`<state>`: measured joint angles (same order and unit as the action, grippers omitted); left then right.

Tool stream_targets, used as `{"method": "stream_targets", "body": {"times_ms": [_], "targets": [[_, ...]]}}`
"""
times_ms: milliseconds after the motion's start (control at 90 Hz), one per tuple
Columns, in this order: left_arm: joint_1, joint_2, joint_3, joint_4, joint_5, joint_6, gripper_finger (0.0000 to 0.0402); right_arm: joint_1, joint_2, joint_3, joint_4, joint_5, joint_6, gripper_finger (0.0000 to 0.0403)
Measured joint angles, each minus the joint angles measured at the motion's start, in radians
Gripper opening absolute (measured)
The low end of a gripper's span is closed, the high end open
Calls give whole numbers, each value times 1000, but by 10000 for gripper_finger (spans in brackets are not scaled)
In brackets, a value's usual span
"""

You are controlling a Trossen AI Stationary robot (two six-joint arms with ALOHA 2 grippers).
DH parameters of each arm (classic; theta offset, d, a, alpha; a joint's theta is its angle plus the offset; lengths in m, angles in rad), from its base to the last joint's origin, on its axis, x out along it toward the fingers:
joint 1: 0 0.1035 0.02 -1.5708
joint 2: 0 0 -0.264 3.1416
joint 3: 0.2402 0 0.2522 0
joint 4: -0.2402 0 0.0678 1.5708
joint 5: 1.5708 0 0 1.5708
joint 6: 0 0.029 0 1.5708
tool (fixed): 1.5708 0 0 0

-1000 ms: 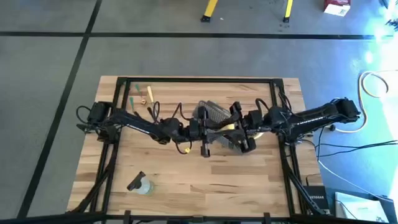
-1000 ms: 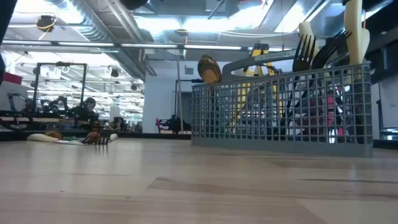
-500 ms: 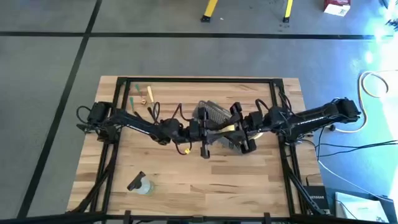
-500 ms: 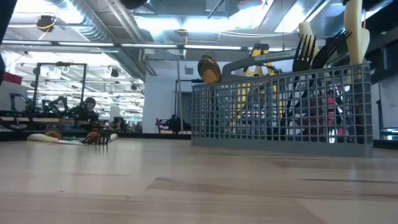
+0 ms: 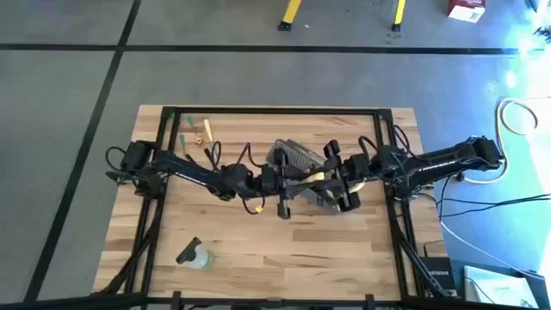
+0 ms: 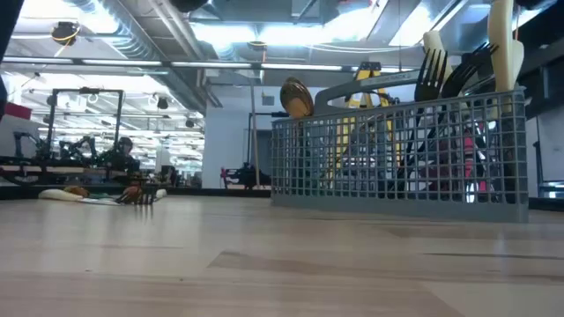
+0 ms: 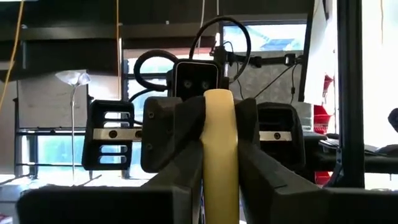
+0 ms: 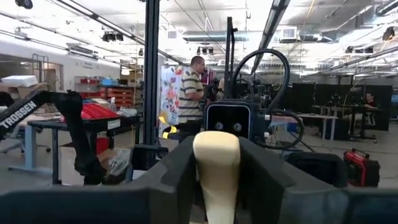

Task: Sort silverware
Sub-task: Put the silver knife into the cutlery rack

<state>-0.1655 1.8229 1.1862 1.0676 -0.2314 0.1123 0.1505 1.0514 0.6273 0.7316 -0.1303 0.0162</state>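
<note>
Tan utensil [image 5: 313,177] lying left-right above basket [image 5: 297,158], left gripper [image 5: 291,182] and right gripper [image 5: 334,178] each clamping an end

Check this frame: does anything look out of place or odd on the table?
One thing: both the left gripper and the right gripper appear shut on the same tan utensil, held level between them above the mesh basket. A clear bottle lies on its side near the front. A few utensils lie loose at the far left corner.
</note>
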Motion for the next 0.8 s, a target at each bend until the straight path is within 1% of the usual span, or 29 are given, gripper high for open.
{"method": "stream_targets", "body": {"times_ms": [89,211,556,600,656,800], "targets": [[0,0,0,-1,-3,0,56,0,3,0,-1,-1,-2,88],[0,0,0,-2,-9,-3,56,-1,3,0,-4,-5,-24,62],[0,0,0,-11,-20,-17,57,-1,5,0,2,-11,-4,62],[0,0,0,-21,-50,-40,68,-1,5,0,0,-11,4,62],[0,-2,0,-48,-76,-54,92,-2,5,-2,-5,-11,8,62],[-10,-3,2,-44,-105,-47,171,-1,-21,-3,-31,-2,7,62]]}}
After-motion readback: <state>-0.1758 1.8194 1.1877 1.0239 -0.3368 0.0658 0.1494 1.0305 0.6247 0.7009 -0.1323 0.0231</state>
